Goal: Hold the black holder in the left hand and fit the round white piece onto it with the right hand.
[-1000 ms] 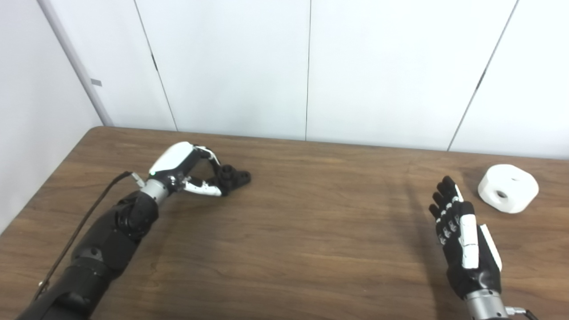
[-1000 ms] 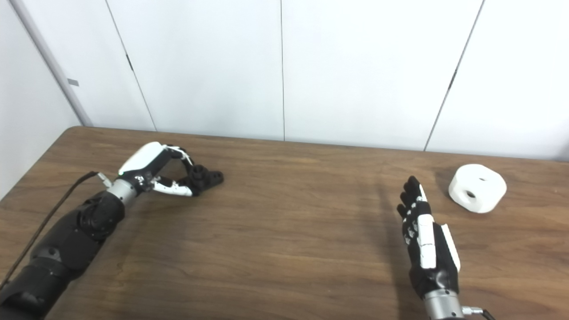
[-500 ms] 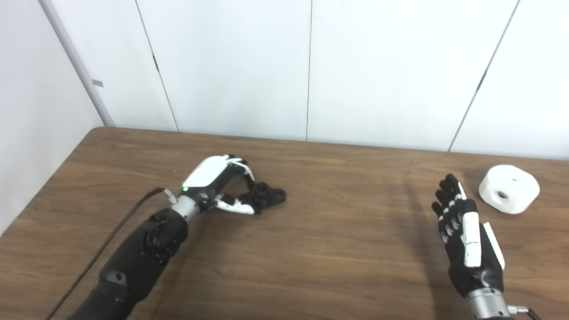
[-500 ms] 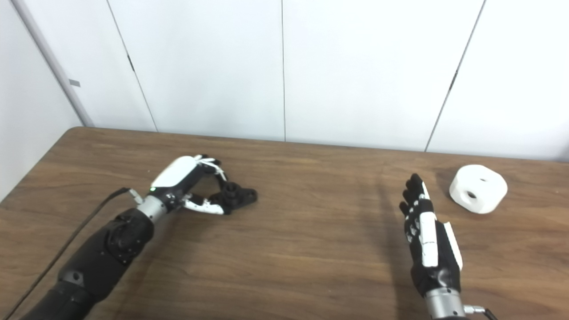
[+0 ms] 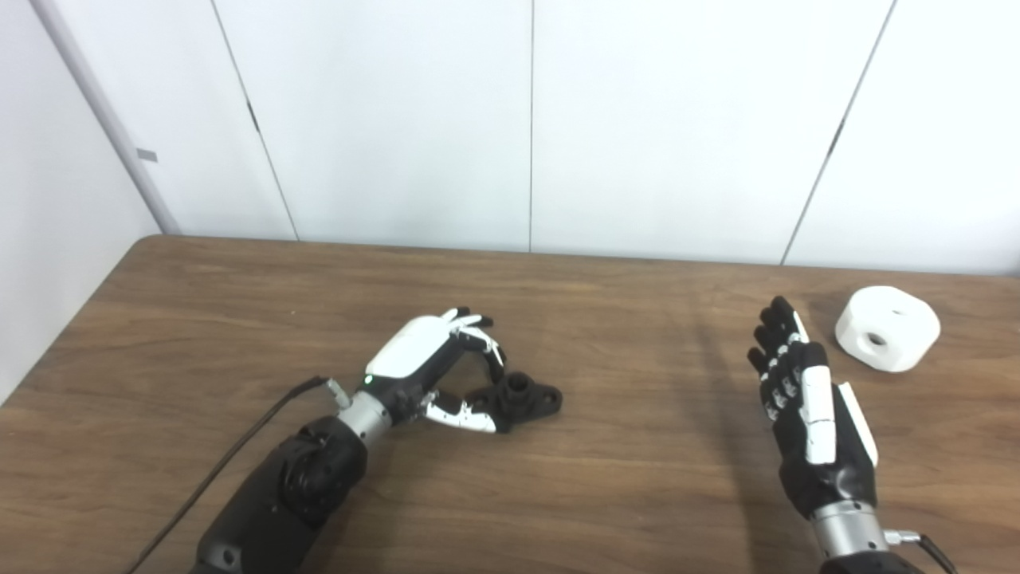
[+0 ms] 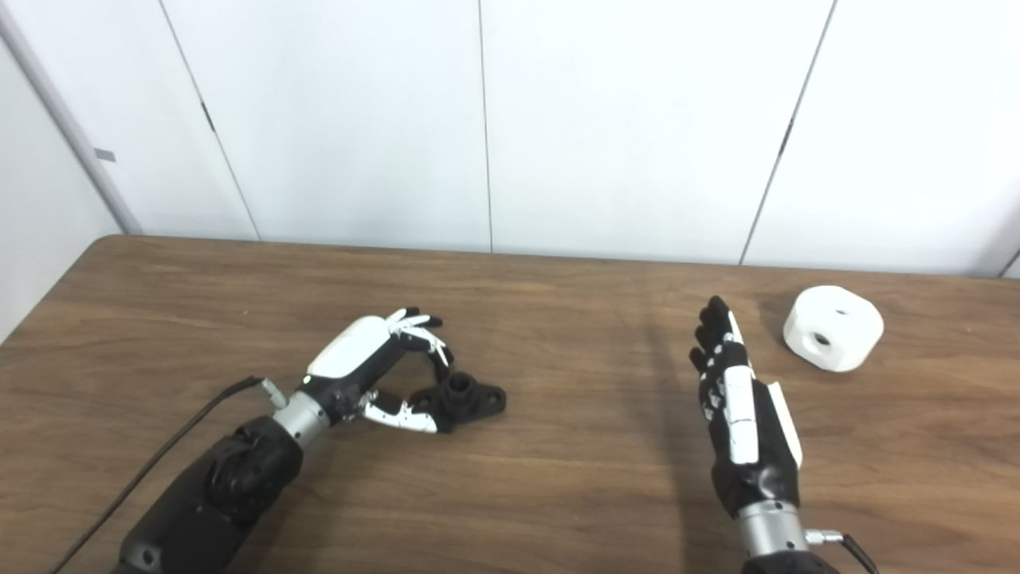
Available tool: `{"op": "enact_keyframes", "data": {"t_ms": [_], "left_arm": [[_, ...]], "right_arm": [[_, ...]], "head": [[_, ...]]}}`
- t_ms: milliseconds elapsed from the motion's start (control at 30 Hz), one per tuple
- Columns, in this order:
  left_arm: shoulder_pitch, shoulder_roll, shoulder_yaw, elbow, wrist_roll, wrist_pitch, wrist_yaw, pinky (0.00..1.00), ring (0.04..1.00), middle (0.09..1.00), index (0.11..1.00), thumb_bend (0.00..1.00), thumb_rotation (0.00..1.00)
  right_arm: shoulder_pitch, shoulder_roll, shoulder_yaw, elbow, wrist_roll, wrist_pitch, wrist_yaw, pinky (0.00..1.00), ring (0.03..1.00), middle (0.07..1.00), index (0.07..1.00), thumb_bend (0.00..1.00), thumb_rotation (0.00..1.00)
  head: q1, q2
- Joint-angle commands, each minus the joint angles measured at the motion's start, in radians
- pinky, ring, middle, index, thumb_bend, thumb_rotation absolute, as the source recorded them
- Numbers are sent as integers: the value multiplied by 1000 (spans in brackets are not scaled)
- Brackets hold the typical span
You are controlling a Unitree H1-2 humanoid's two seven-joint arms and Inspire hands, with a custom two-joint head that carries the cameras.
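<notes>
While left hand (image 5: 430, 363) pinches black holder (image 5: 522, 396) low over table (image 5: 598, 478) centre, right hand (image 5: 809, 422), fingers straight, empty, should reach to 1 o'clock for round white piece (image 5: 887, 328), wrapping its sides.

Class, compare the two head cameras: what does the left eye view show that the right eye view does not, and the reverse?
Left only: more of the side wall at the far left. Right only: an extra wall seam at the far right edge. Both: the left robot hand shut on the black holder, the right robot hand open, the round white piece apart on the table.
</notes>
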Motion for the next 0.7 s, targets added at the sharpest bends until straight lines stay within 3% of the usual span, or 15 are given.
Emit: {"op": "enact_keyframes", "data": {"t_ms": [0, 333, 667], "left_arm": [[-25, -2, -1, -47, -5, -44, 5, 1000, 899, 682, 481, 523, 53], [4, -31, -18, -97, 10, -51, -19, 1000, 897, 673, 480, 523, 54], [29, -43, -22, -81, 26, -74, -11, 1000, 892, 669, 481, 523, 51]], "right_arm": [[-24, 10, 6, -35, 0, -11, -4, 1000, 1000, 1000, 983, 526, 1000], [-22, 21, 23, -26, -31, -31, -11, 1000, 1000, 986, 970, 551, 1000], [-18, 32, 36, -37, -52, -21, -23, 1000, 1000, 981, 961, 574, 1000]], "head": [[-4, 0], [-49, 3], [-103, 2]]}}
